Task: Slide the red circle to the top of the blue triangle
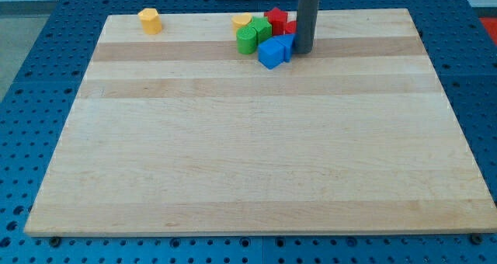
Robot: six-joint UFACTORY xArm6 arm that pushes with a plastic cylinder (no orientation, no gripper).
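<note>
My tip (304, 50) rests on the board near the view's top, at the right side of a tight cluster of blocks. A red block (290, 27), probably the red circle, sits just left of the rod and is partly hidden by it. A small blue block (286, 45), probably the blue triangle, touches or nearly touches the tip's left side, directly below the red block. A larger blue block (270, 53) lies to its lower left. A red star (276, 18) is at the cluster's top.
Two green blocks (248, 39) (261, 28) and a yellow block (241, 21) form the cluster's left side. A separate yellow block (149, 20) lies near the wooden board's top left. The board's top edge (365, 10) is close behind the cluster.
</note>
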